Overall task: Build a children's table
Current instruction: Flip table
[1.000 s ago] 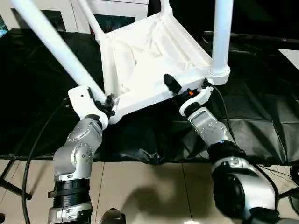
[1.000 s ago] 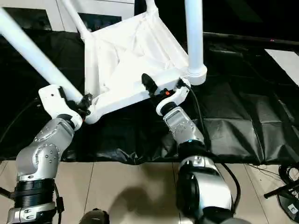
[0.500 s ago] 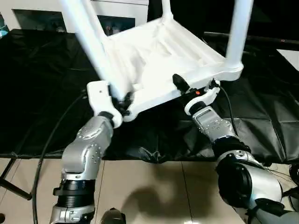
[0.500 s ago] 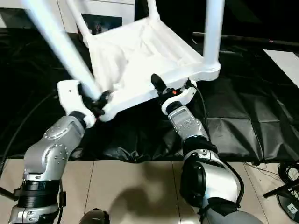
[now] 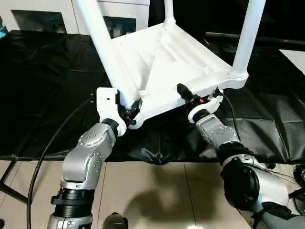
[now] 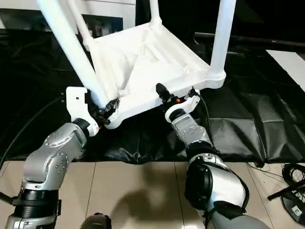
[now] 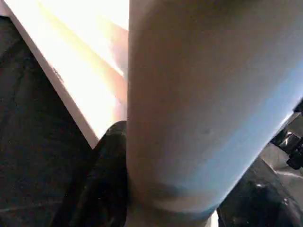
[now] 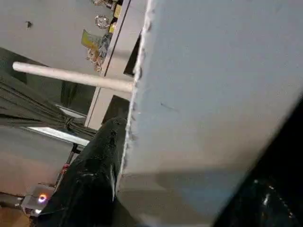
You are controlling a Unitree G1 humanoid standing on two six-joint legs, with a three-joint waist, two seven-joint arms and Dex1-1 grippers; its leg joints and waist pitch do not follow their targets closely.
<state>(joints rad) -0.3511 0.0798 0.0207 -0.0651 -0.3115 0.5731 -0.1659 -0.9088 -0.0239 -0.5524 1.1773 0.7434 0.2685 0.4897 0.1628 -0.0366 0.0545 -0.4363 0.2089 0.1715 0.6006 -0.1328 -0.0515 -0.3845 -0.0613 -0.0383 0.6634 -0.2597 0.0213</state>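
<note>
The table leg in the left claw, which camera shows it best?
The left eye view: the leg runs from the left claw at its corner socket up out of frame. The right eye view shows much the same; the left wrist view gives only a close section between the black fingers.

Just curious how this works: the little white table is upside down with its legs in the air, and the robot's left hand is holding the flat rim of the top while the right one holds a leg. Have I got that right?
Not quite: the hands are swapped. In the left wrist view the left hand grips a leg near its corner socket, and in the left eye view the right hand takes the rim of the upturned table. The rest is right.
</note>
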